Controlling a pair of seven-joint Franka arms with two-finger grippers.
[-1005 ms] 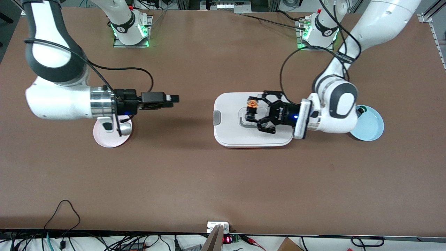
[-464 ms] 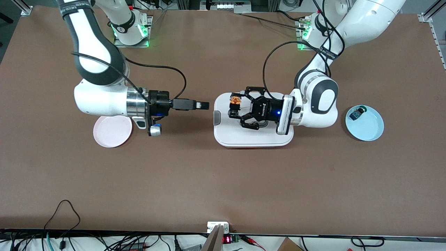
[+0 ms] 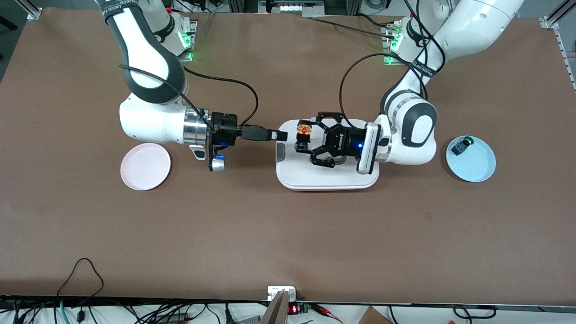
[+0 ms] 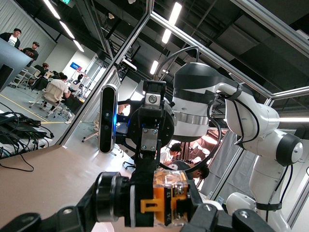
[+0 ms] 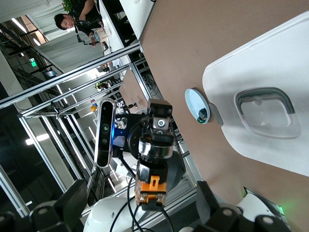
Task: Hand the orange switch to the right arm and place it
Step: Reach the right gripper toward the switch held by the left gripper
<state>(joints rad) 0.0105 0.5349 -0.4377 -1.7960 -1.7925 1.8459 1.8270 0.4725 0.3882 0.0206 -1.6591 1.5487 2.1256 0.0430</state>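
- The left arm's black open-frame claw hand point(image 3: 302, 140) is clamped on the tiny black boxy switch with an orange cap point(image 3: 303, 130), holding it in the air over the flat white rectangular lid with a grey handle point(image 3: 328, 177).
- The right arm's slim black straight-fingered hand point(image 3: 282, 135) hovers over that lid's edge, just beside the switch; it stands fully open.
- A round pink plate point(image 3: 145, 167) and a round pale-blue plate point(image 3: 477, 164) lie at the bench's point(image 3: 288, 234) 2 ends.
- A small black part with a green face point(image 3: 459, 148) sits in the blue plate.
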